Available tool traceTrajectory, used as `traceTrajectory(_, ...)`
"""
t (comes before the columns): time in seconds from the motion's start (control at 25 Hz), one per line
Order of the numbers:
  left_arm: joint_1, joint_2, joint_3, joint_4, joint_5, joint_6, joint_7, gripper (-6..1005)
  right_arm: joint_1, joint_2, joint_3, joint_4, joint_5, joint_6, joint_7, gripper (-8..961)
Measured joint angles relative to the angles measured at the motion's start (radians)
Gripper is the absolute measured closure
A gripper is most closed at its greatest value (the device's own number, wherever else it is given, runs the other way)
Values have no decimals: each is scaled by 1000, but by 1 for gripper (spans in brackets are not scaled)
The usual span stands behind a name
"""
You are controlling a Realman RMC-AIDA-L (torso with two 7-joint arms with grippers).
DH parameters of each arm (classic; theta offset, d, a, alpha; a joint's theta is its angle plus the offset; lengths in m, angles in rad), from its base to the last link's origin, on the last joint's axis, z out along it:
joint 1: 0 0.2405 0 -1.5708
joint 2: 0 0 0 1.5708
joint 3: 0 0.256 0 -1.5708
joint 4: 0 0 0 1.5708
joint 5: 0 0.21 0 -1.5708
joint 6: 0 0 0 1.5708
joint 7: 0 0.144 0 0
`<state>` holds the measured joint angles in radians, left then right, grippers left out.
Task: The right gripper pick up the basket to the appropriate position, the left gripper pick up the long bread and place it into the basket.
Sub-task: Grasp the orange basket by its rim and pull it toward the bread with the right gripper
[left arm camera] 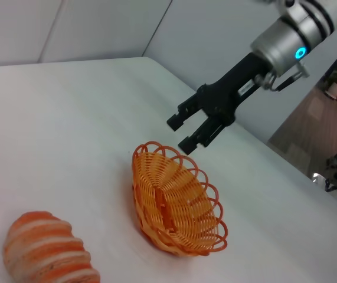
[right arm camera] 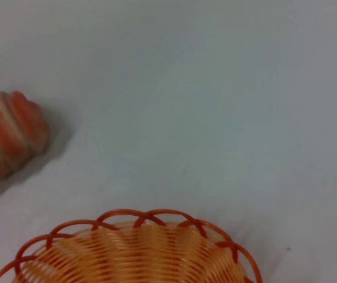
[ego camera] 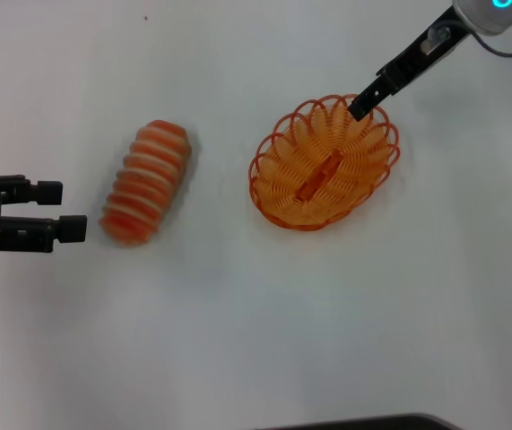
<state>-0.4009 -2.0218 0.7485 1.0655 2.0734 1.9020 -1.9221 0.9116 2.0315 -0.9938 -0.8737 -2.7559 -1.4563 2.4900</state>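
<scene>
Nothing moved yet: right gripper, jaws open, hovers at the basket's rim; left gripper, jaws open, beside the long bread.

The basket sits upright on the white table, its open side facing up so the woven inside and the looped rim show. The right gripper hangs just above the basket's far rim, its 2 black fingers spread apart with nothing between them; whether they touch the rim is hard to tell. The long bread lies on the table apart from the basket, its orange and cream bands visible and its near end cut off by the frame edge.
</scene>
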Motion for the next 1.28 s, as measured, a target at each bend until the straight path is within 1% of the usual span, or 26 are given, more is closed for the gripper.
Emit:
traceTrajectory(0.04,0,0,0,0,0,0,0,125,3,7,-1,4,-16,13,0,103)
traceTrajectory(0.12,1,0,0,-1,0,0,0,125,4,15,-1,10,-33,29,0,107)
traceTrajectory(0.4,6,-2,0,-2,1,0,0,126,17,26,-20,81,-42,92,-1,119)
traceTrajectory(0.52,6,-4,0,-2,1,0,0,126,21,30,-50,111,-42,117,-1,124)
traceTrajectory(0.6,6,-5,0,-2,1,0,0,126,17,36,-72,115,-43,131,-1,128)
traceTrajectory(0.76,7,-5,-1,-3,1,1,0,126,13,42,-81,117,-44,139,-11,135)
traceTrajectory(1.24,8,-6,-3,-3,1,3,0,125,7,42,-72,120,-38,157,-9,355)
traceTrajectory(1.28,8,-6,-4,-3,1,3,0,125,5,42,-70,120,-37,159,-8,429)
